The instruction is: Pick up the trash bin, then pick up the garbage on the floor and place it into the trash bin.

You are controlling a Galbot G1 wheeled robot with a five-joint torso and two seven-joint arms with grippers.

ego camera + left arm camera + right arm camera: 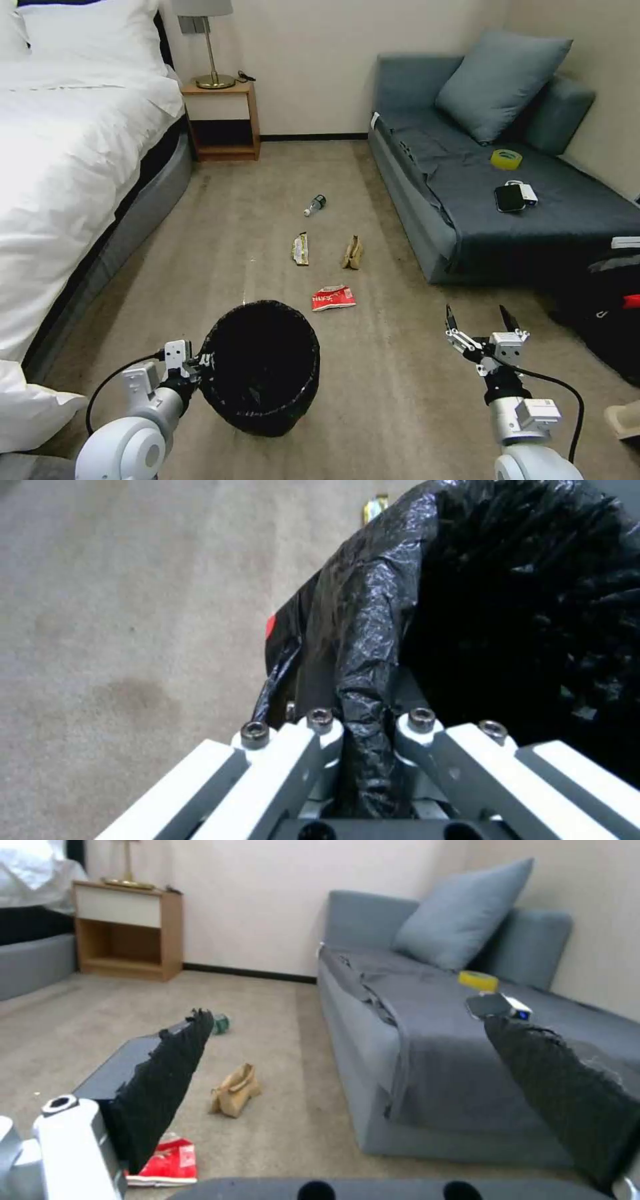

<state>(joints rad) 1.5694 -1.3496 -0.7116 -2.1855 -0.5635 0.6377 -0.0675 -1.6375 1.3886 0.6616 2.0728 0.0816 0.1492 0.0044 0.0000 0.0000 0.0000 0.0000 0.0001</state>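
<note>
The black bag-lined trash bin [261, 367] is low in front of me on the carpet. My left gripper [202, 364] is shut on its near-left rim, and the left wrist view shows that gripper [363, 725] pinching the glossy bag over the trash bin's [480, 605] edge. The garbage lies beyond: a red-and-white packet [333, 298], a brown paper bag [353, 253], a gold wrapper [301, 249] and a small bottle [315, 205]. My right gripper [481, 319] hangs open and empty, right of the packet. Past the right gripper [348, 1019] are the packet [167, 1162], bag [235, 1090] and bottle [220, 1023].
A white bed [60, 173] runs along the left and a grey sofa [467, 200] along the right, with a yellow tape roll [507, 159] and a black phone [510, 198] on it. A nightstand [223, 120] stands at the back wall. A dark bag [610, 313] sits at the right.
</note>
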